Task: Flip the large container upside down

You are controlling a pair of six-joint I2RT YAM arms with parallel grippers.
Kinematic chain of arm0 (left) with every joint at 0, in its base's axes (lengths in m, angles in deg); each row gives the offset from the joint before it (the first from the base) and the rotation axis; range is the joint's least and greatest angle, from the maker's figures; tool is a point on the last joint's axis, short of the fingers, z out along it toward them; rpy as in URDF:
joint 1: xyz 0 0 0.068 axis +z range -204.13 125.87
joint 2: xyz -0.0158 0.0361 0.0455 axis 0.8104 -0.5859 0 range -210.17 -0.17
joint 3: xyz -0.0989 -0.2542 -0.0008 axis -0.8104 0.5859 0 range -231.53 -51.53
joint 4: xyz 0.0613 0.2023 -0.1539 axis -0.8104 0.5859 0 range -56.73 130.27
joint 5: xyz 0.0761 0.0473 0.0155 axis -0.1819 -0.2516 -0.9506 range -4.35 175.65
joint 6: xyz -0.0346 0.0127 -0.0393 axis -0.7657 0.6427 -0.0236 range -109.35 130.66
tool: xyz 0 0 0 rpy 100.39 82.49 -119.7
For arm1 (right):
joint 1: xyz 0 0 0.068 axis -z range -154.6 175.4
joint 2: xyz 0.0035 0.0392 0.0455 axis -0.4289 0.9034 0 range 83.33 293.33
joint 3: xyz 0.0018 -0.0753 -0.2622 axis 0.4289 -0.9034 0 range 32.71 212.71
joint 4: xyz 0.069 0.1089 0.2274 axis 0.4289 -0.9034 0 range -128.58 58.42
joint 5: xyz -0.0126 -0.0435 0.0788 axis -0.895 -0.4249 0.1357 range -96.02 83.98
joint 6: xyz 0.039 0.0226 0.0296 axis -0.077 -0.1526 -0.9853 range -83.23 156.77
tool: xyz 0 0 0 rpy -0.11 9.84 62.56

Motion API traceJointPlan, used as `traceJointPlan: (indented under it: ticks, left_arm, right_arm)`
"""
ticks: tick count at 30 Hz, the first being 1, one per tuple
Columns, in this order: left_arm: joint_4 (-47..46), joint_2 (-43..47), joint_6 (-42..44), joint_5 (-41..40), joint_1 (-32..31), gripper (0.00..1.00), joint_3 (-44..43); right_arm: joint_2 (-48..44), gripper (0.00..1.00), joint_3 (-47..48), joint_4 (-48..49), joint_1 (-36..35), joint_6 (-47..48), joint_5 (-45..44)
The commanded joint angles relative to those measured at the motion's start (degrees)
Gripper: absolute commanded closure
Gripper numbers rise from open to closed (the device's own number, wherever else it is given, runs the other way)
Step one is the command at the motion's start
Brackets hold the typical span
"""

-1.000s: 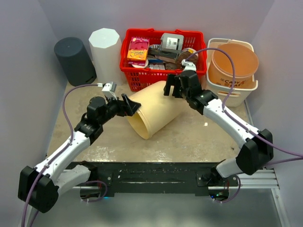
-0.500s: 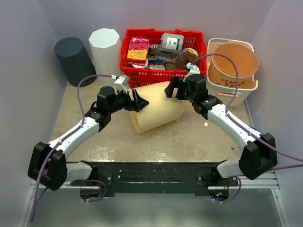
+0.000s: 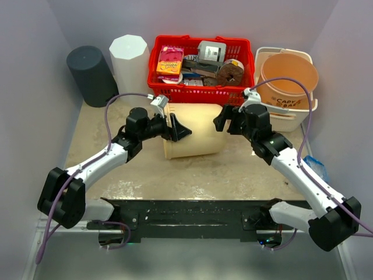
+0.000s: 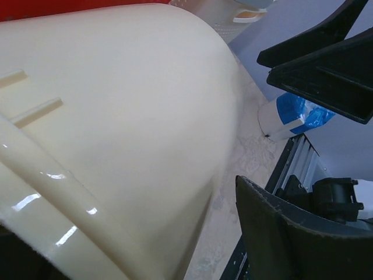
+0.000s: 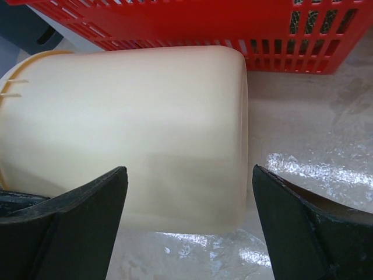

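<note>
Grey walls (image 3: 35, 58) are enclosing a mottled beige table (image 3: 245, 169). The container (image 3: 195, 131) is lying on its side mid-frame, below the red basket (image 3: 198, 93). The left gripper (image 3: 176, 128) is gaping over its side near the rim, clamping nothing. The right gripper (image 3: 224, 121) is gaping beside its base, empty.

- The large container (image 3: 195, 131) is coloured a plain pale cream, with a glossy sheen at its rim.
- Behind the large container, the basket (image 3: 201, 96) is bright red, its walls patterned with slotted lattice; a pink packet (image 3: 169, 61) is seen in it.
- To the left behind the large container, a cylinder (image 3: 92, 74) is dark grey and a faceted bin (image 3: 129, 58) plain white.
- To the right behind the large container, an orange bucket (image 3: 288, 76) with dark lettering is set in a cream tub (image 3: 291, 114).
- The counter (image 3: 233, 169) is mottled beige with pale patches.
- The arms (image 3: 96, 166) are white with black joints and purple cables (image 3: 108, 116); the jaws of the left gripper (image 4: 253, 125) and right gripper (image 5: 189, 172) are black.
</note>
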Motion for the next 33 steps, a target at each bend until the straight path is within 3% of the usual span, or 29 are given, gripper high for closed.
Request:
traceJointPlan:
  ticks: [1,11,18,24,30,33]
  left_arm:
    - [-7.2,0.0,-3.3,1.4,-2.1,0.18,1.1]
    - [-12.5,-1.6,-6.7,1.2,-4.8,0.17,2.5]
    - [-7.6,1.6,-3.6,-3.8,-4.7,0.14,3.2]
    - [-3.3,4.5,-0.3,-7.0,-4.8,0.12,2.1]
    - [-0.2,5.9,1.8,-9.2,-4.7,0.12,1.3]
    - [0.5,6.1,2.4,-9.7,-4.7,0.12,1.1]
  right_arm:
    - [-2.4,0.09,2.0,-3.3,-0.1,-0.7,-3.3]
    - [-8.4,0.09,2.0,-6.6,-0.1,-2.7,-3.9]
    - [-11.5,0.10,-0.4,-3.2,-0.2,-5.2,4.6]
    - [-10.4,0.11,-0.5,-3.1,-0.4,-7.0,5.3]
    - [-7.0,0.13,-0.8,-1.1,-4.1,-8.6,5.0]
    - [-4.0,0.13,-0.1,-1.8,-10.2,-9.4,0.3]
